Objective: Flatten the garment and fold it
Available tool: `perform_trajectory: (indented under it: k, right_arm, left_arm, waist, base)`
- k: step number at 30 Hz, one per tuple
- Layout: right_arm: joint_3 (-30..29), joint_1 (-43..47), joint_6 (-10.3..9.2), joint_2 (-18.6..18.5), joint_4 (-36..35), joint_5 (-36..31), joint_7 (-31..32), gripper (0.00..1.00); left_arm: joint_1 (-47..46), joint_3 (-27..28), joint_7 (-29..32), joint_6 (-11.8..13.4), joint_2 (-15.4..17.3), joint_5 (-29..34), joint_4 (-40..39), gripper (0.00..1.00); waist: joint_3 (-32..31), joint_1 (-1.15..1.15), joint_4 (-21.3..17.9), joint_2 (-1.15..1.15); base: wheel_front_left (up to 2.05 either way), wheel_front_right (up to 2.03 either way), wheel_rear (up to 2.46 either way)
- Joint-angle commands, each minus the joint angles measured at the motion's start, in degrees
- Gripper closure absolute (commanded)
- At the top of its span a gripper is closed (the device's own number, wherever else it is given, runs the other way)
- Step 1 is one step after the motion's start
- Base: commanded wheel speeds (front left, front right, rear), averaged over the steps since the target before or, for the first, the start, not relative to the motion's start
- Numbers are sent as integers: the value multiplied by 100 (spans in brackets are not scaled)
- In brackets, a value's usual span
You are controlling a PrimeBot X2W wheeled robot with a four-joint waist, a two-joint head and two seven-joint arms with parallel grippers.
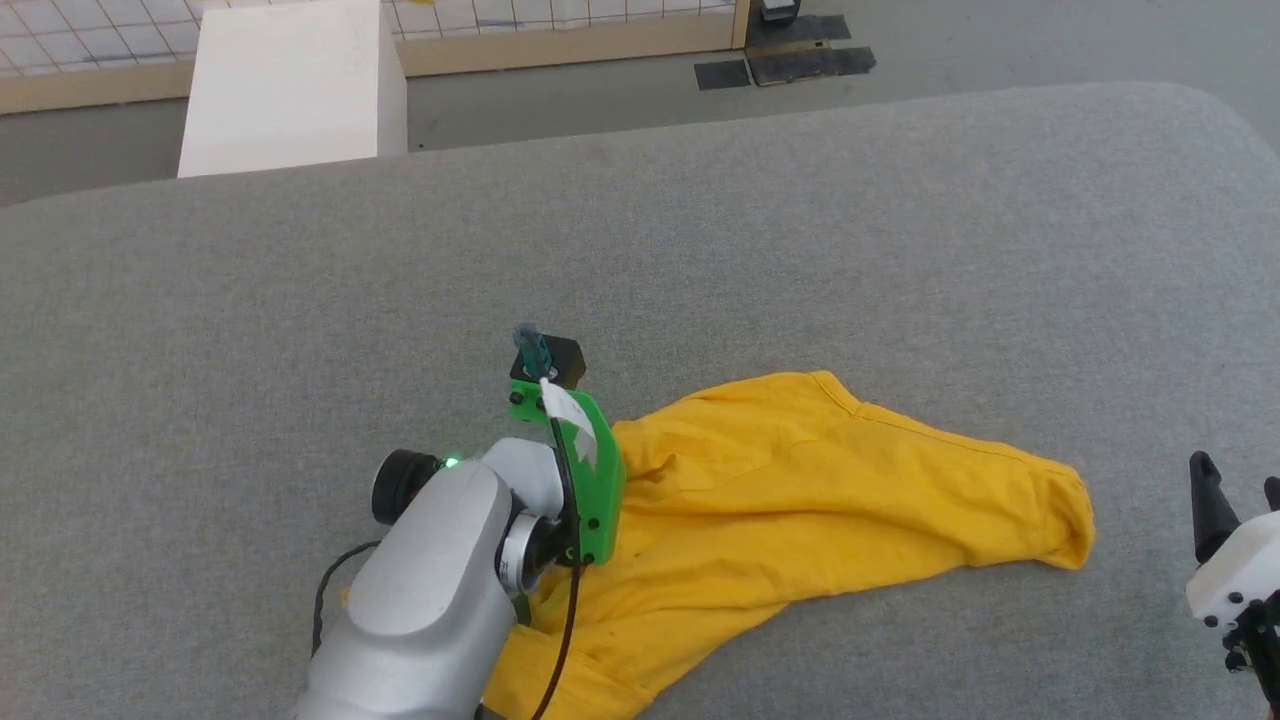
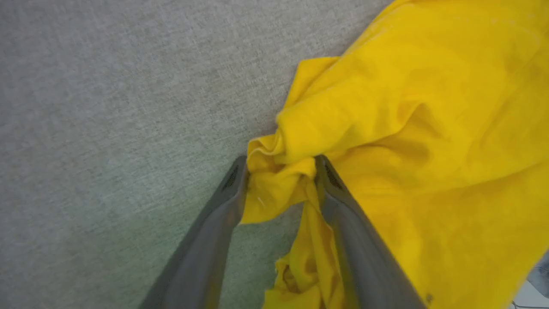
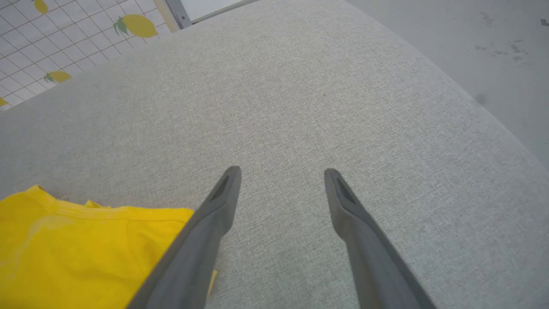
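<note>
Lying crumpled on grey surface (image 1: 800, 250): garment (image 1: 800, 500); tiled wall (image 1: 90, 40) beyond.

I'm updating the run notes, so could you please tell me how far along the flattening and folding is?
Done: nothing yet; the garment lies crumpled on the grey surface, with no fold made. In hand: the left gripper has a bunched edge between its fingers, grip unclear; the right gripper is open over bare surface beside it. Left: spreading it flat, then all the folding.

Garment (image 1: 850, 500) crumpled on grey surface (image 1: 700, 250); L arm (image 1: 450, 570) over it; R tool (image 1: 1236, 478) apart.
</note>
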Motion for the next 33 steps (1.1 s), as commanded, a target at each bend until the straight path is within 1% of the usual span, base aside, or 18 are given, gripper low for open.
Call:
perform_trajectory:
  k: [1, 4, 8, 11, 13, 16, 19, 21, 24, 26, 27, 28, 31, 33]
  right_arm:
    - [13, -103, -9, 12, 32, -22, -45, 0]
    - [34, -103, -9, 12, 75, -58, -54, 0]
    - [89, -94, -9, 12, 122, -97, -36, 0]
    - [206, -101, -9, 12, 156, -131, -16, 0]
    - [316, -114, -9, 12, 176, -130, -2, 0]
    - [482, -138, -9, 12, 210, -125, 5, 0]
    - [706, -158, -9, 12, 257, -80, 32, 0]
    - [835, -161, -9, 12, 296, -46, 39, 0]
    - [1000, -134, -9, 12, 364, -1, 58, 0]
    - [1060, -97, -9, 12, 399, 15, 62, 0]
    - [1071, -81, -9, 12, 408, 21, 57, 0]
    - [1079, -58, -9, 12, 417, 18, 50, 0]
    - [1089, 5, -9, 12, 402, 20, 41, 0]
    - [1104, 68, -9, 12, 354, 16, 36, 0]
  left_arm:
    - [71, 14, -114, -19, 7, -98, -2, 100]
    - [26, 217, -453, 8, -29, -308, -216, 100]
    - [-104, 712, -1272, 185, -63, -591, -795, 100]
    - [-31, 1103, -1796, 406, 14, -653, -1256, 100]
    - [179, 1365, -1983, 592, 119, -704, -1491, 100]
    - [699, 1720, -2066, 858, 273, -830, -1703, 100]
    - [1445, 2069, -2067, 1176, 447, -931, -1747, 100]
    - [1920, 2267, -2063, 1337, 464, -1049, -1672, 100]
    - [2475, 2434, -1976, 1439, 363, -1293, -1474, 100]
    - [2660, 2539, -2005, 1430, 256, -1488, -1428, 100]
    - [2699, 2602, -2053, 1403, 204, -1597, -1450, 66]
    - [2715, 2675, -2173, 1349, 164, -1689, -1515, 0]
    - [2710, 2860, -2566, 1180, 112, -1842, -1813, 0]
    - [2739, 2915, -2976, 977, 198, -1740, -2117, 0]
  waist:
    - [-29, 0, 85, 0]
    - [-117, 0, 237, 0]
    - [-278, 0, 492, 0]
    - [-414, 0, 699, 0]
    - [-490, 0, 828, 0]
    - [-576, 0, 993, 0]
    - [-619, 0, 1102, 0]
    - [-634, 0, 1163, 0]
    - [-637, 0, 1242, 0]
    - [-647, 0, 1280, 0]
    - [-648, 0, 1295, 0]
    - [-654, 0, 1316, 0]
    - [-669, 0, 1342, 0]
    - [-676, 0, 1348, 0]
  base:
    - [0, 0, 0]
    - [0, 0, 0]
    - [0, 0, 0]
    - [0, 0, 0]
    - [0, 0, 0]
    - [0, 0, 0]
    - [0, 0, 0]
    - [0, 0, 0]
    - [0, 0, 0]
    - [0, 0, 0]
    - [0, 0, 0]
    - [0, 0, 0]
    - [0, 0, 0]
    - [0, 0, 0]
